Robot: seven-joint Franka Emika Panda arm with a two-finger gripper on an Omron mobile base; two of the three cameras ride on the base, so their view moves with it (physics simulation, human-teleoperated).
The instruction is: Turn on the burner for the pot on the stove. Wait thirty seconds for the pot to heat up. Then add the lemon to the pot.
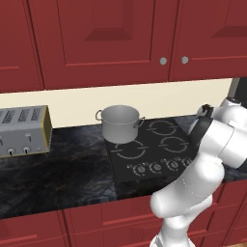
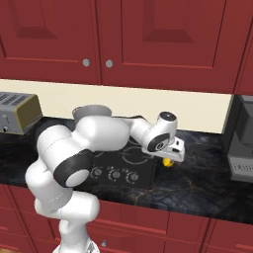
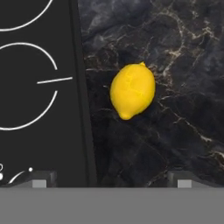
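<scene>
claw: fingertips sit wide apart at the bottom of the hand view; spread wide, released, nothing held or touched; hangs above the counter, lemon between and ahead of the tips, apart from both
claw, right base view: hand sits over the counter just right of the stove, lemon peeking out beneath it
lemon: lies on the dark marble counter just beside the stove's right edge, not on the glass; on its side (nub end toward the stove's knob side in the hand view)
lemon, right base view: yellow spot partly hidden under the hand
pot: upright on the rear-left burner of the stove; two loop handles; no lid; inside looks bare grey, nothing seen in it
pot, right base view: rim just visible behind the arm
knobs: row of four along the stove's front edge; settings too small to tell
toaster: on the counter well left of the pot; slots look bare
cabinets: red doors, closed, above the counter
</scene>
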